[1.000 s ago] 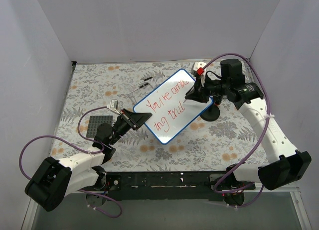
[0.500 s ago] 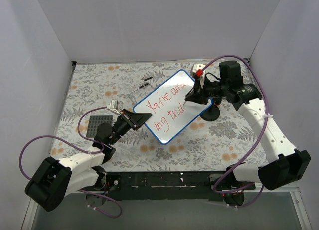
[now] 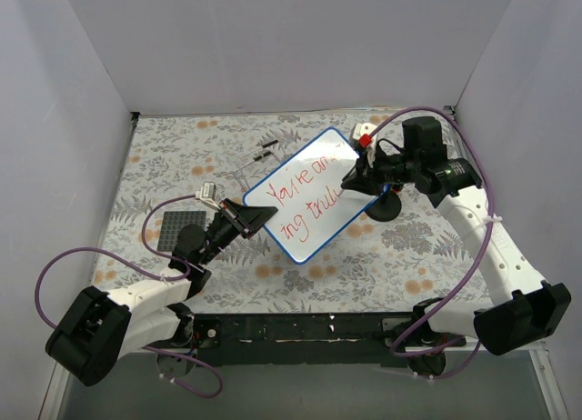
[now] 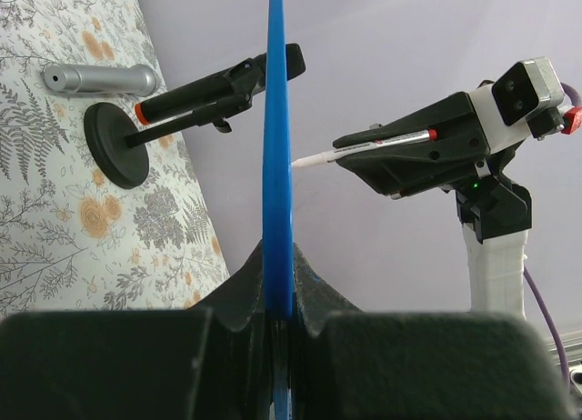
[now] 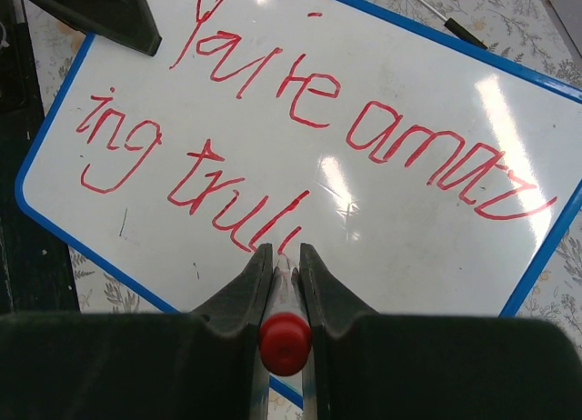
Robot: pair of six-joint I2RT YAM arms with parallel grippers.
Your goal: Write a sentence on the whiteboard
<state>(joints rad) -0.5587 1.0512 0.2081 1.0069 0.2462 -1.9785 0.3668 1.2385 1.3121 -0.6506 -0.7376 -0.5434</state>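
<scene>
The whiteboard (image 3: 314, 222), white with a blue rim, is held tilted above the table. My left gripper (image 3: 258, 216) is shut on its lower left edge; the left wrist view shows the rim (image 4: 275, 120) edge-on between the jaws. The sentence (image 5: 300, 84) runs in red in two slanted lines, "You're amaz" over "ing trul" with a fresh stroke after it. My right gripper (image 5: 285, 259) is shut on a red-capped marker (image 5: 285, 340). The marker tip (image 4: 300, 163) meets the board at the end of the second line.
A black round-based holder (image 3: 383, 207) stands on the floral cloth just right of the board, with a silver cylinder (image 4: 100, 77) beside it. A dark grey studded plate (image 3: 180, 229) lies near the left arm. Small black bits (image 3: 266, 150) lie behind the board. White walls enclose three sides.
The right wrist has swung slightly right and down while the marker tip stays at the end of the second line. The left arm and board have not moved.
</scene>
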